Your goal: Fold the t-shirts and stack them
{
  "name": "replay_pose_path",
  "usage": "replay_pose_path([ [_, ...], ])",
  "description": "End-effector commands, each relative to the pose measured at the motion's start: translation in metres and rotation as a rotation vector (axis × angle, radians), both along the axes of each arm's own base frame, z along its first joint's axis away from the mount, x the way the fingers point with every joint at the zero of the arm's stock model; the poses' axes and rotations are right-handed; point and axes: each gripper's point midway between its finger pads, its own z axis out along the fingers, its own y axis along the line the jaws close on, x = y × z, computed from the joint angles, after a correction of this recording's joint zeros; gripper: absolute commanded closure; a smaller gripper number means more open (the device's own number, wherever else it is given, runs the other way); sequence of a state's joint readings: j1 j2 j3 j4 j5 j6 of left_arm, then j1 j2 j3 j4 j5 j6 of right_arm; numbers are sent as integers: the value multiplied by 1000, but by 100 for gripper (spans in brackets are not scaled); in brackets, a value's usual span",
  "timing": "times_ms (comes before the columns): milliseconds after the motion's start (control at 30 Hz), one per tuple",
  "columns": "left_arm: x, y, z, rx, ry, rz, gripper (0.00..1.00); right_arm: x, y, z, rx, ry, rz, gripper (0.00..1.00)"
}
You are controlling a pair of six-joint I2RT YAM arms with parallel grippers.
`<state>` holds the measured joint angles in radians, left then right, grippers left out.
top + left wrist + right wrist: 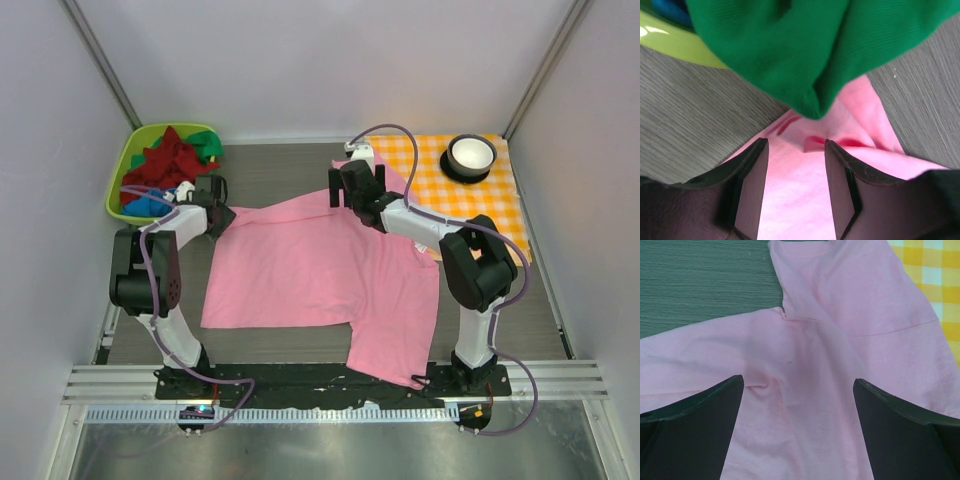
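Note:
A light pink t-shirt (320,270) lies spread across the table, one sleeve (860,295) reaching onto the checked cloth. My left gripper (222,218) is low at the shirt's far left corner. In the left wrist view the left gripper (796,142) has its jaws apart, with pink cloth (795,190) lying between them. My right gripper (340,190) hovers over the far right shoulder. From the right wrist, the right gripper (798,380) is wide open above the armpit seam. A dark red shirt (170,160), a green one (207,143) and a blue one (148,205) are heaped in the basket.
The lime green basket (118,185) stands at the back left. The green shirt (805,50) spills over the basket's rim (680,47), right in front of my left fingers. An orange-and-white checked cloth (490,205) at the back right carries a white bowl (470,155).

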<state>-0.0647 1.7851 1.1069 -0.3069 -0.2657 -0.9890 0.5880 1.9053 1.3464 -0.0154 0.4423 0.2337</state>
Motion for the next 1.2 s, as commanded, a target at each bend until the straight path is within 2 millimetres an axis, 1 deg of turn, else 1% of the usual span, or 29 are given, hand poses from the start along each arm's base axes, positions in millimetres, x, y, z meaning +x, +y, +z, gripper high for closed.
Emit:
replay_pose_path([
  [0,10,6,-1,38,-47,32,53,5,6,11,15,-44,4,2],
  [67,11,7,-3,41,-46,36,55,5,5,9,13,-39,4,2],
  [133,11,9,-3,47,-50,42,60,5,6,9,12,-38,6,3],
  [167,12,9,-1,51,-57,44,65,4,6,8,13,-36,6,3],
  [233,15,12,3,71,-75,50,68,4,5,8,11,-36,6,3],
  [267,16,13,4,77,-77,52,74,4,5,9,11,-38,4,3],
  [333,19,15,9,89,-87,50,82,4,5,10,10,-41,4,3],
  [367,21,15,12,91,-94,50,93,5,4,11,8,-42,0,2],
  [400,22,15,14,95,-98,50,98,4,4,11,11,-42,0,3],
  [433,24,16,16,101,-104,54,100,4,4,11,12,-42,2,3],
  [567,29,15,26,105,-132,49,100,3,6,10,9,-40,6,3],
  [700,38,4,45,92,-199,33,100,4,4,12,8,-43,0,3],
  [733,41,1,56,89,-229,28,100,3,5,12,8,-40,5,2],
  [800,47,-5,70,86,-271,18,100,4,3,14,6,-47,-1,2],
  [833,52,-7,81,83,-296,14,100,4,3,15,3,-48,-1,3],
  [900,59,-9,90,76,-315,15,100,3,2,16,8,-49,-3,2],
  [933,67,-9,98,75,-331,15,100,3,2,16,9,-49,-3,3],
  [1000,74,-8,102,86,-329,19,100,2,4,15,14,-47,1,3],
  [1033,82,-9,113,89,-351,20,100,2,3,15,14,-48,-3,3],
  [1067,84,-8,103,98,-322,19,100,2,2,15,11,-50,-8,3],
  [1100,92,-8,110,104,-335,24,100,3,1,15,9,-49,-11,3],
  [1133,96,-7,106,109,-321,25,100,2,1,14,9,-49,-13,2],
  [1167,97,-6,90,126,-273,24,100,2,0,15,5,-52,-18,2],
])
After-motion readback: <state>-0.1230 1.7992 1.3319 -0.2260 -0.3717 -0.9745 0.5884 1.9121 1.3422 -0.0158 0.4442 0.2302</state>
